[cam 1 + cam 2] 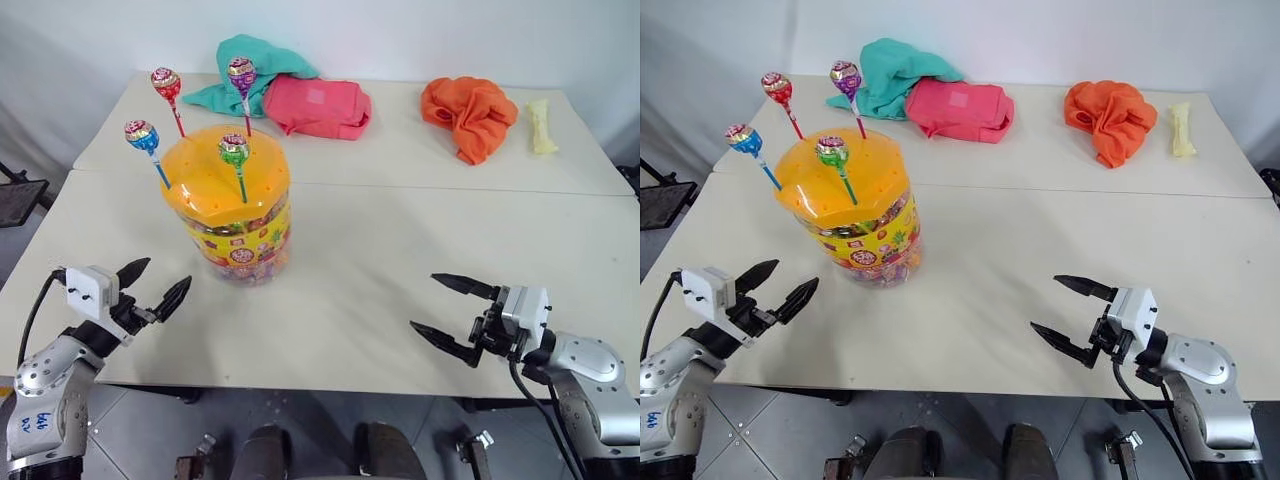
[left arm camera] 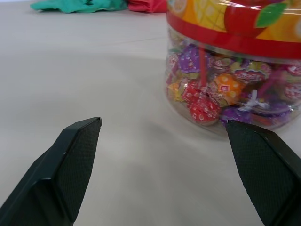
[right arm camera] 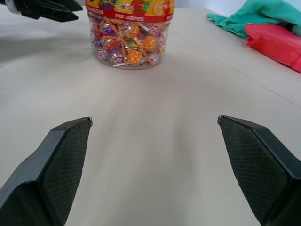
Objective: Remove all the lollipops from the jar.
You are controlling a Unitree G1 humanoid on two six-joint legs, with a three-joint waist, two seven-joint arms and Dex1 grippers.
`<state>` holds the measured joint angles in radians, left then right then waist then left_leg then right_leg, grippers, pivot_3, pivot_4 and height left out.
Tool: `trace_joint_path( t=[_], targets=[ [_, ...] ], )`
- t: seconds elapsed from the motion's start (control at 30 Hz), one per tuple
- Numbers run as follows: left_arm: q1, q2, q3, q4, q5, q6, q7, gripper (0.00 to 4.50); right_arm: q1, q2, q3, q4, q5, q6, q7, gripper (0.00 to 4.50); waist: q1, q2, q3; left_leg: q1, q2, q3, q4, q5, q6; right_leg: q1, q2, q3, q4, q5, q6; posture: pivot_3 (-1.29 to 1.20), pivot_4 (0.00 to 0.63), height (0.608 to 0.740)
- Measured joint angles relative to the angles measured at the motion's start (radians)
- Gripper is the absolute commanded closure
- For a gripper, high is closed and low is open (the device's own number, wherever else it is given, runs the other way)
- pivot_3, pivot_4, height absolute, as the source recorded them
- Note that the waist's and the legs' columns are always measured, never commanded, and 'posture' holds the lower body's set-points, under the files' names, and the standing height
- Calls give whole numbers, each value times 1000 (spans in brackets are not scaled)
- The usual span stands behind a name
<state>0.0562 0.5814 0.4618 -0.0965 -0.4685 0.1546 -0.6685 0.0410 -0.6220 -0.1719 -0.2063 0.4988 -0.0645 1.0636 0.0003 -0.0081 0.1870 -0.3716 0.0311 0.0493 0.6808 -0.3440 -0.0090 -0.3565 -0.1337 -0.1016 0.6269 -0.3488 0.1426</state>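
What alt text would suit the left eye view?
A candy jar with an orange lid holding four upright lollipops stands on a white table. Both claws, left and right, hover open and empty near the front edge; crumpled cloths lie behind.

Both arms reach forward, held low and level. The left gripper (image 1: 152, 285) stands with fingers spread wide. The right gripper (image 1: 448, 307) angles inward toward the left, its fingers equally parted and empty.
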Motion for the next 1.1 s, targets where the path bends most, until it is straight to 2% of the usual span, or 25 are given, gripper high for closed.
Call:
trace_joint_path(
  t=[0.1, 0.2, 0.37, 0.53, 0.63, 0.77, 1.0, 1.1],
  targets=[
    [-1, 23, 26, 0, -31, 3, -38, 32, -23, -10, 1, 10, 3, 8, 17, 0, 0, 0, 0, 0, 0, 0, 0, 0, 0, 0, 0, 0, 0, 0, 0, 0, 150, 740],
    [-6, 22, 79, 4, -131, 57, -61, 32, -83, -3, 3, 5, 59, 71, 1, 0, -2, 0, 0, 0, 1, -1, 0, 0, 0, 0, 0, 0, 0, 0, 0, 0, 150, 740],
    [-32, 15, 246, 54, -410, 221, -59, 32, -226, 85, -25, -87, 244, 137, -76, 0, -5, 0, 0, 0, 4, -2, 0, 0, 0, -1, -1, 0, 1, 0, 0, 0, 150, 740],
    [-9, 69, 312, 149, -464, 264, -159, 32, -251, 82, -59, -204, 321, 179, -119, 0, 10, -1, 0, -2, 0, -4, 0, -1, 1, 0, -1, -2, 1, 0, 0, 0, 150, 740],
    [-76, 119, 306, 114, -492, 283, -209, 32, -252, 74, -62, -232, 324, 184, -116, 0, 23, -2, -1, -2, 0, -4, 2, -1, 1, 0, -1, -2, 0, 0, 0, 0, 150, 740],
    [-293, 222, 180, 1, -506, 321, -250, 32, -265, 35, -63, -230, 312, 194, -81, 0, 25, -3, -1, -2, -2, -5, 2, -1, 1, 1, -1, -2, 0, 0, 0, 0, 150, 740],
    [-488, 206, 20, 39, -462, 321, -275, 32, -280, 33, -60, -215, 292, 204, -73, 0, -14, -1, -2, 0, 0, 0, -3, 0, 0, -3, 1, -1, 1, 0, 0, 0, 150, 740],
    [-513, 206, 8, 69, -458, 324, -285, 617, -295, 33, -56, -215, 287, 213, -82, 0, -19, -1, -2, 0, 0, 0, -3, 0, 0, -3, 1, -1, 1, 0, 0, 0, 150, 740]
  ],
)
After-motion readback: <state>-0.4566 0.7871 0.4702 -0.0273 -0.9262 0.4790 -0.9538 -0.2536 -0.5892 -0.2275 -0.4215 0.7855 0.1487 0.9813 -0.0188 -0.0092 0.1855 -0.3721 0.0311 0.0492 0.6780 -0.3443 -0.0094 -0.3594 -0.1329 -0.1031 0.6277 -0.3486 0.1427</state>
